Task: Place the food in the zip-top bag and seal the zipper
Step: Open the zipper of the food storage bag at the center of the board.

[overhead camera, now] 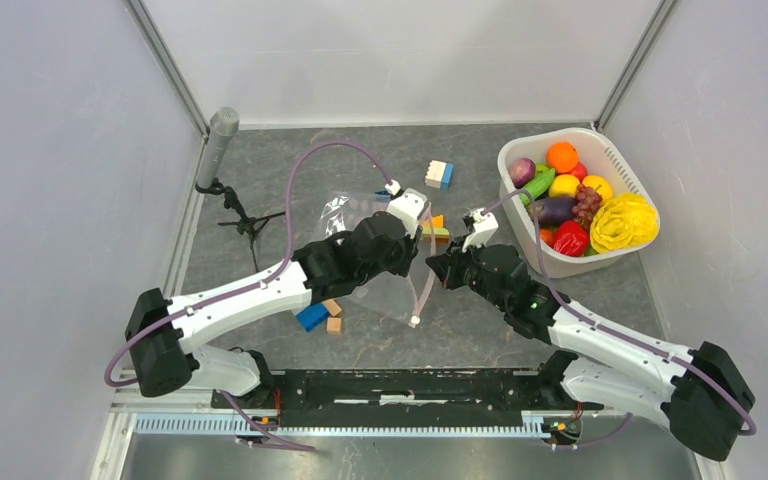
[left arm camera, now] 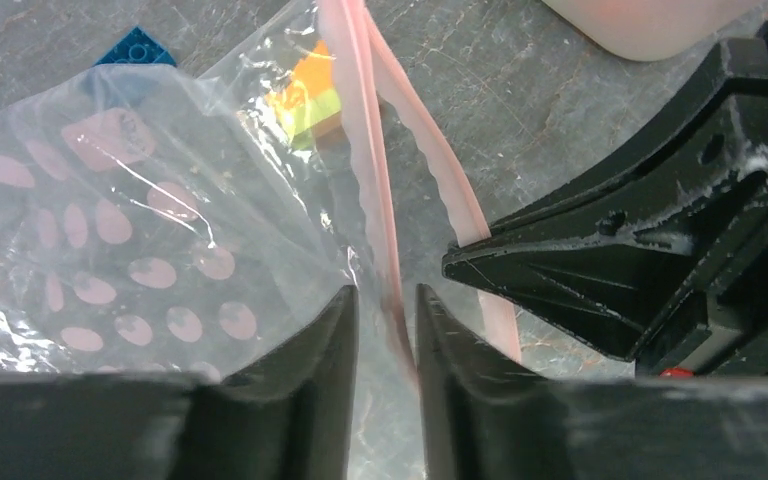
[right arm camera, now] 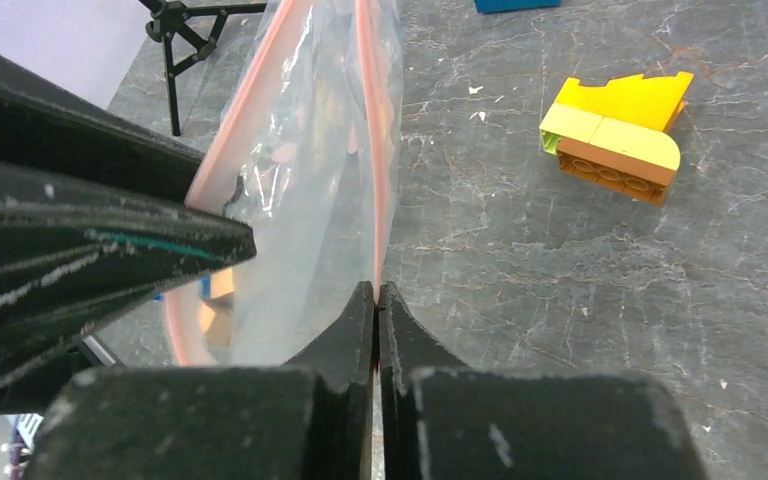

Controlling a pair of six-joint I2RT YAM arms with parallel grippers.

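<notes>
Arms (overhead camera: 250,295) angled inward, right end effector (right arm camera: 376,290) pinching zipper (left arm camera: 365,150)

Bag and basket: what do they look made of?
The zip-top bag looks like thin, clear, glossy plastic film: it crinkles and catches glints. The basket looks like rigid white plastic, probably moulded, with a slotted wall.

The table (overhead camera: 465,338) is seen from above and behind, while the zipper (left arm camera: 368,190) is framed closely from opposite sides by both wrist views.
</notes>
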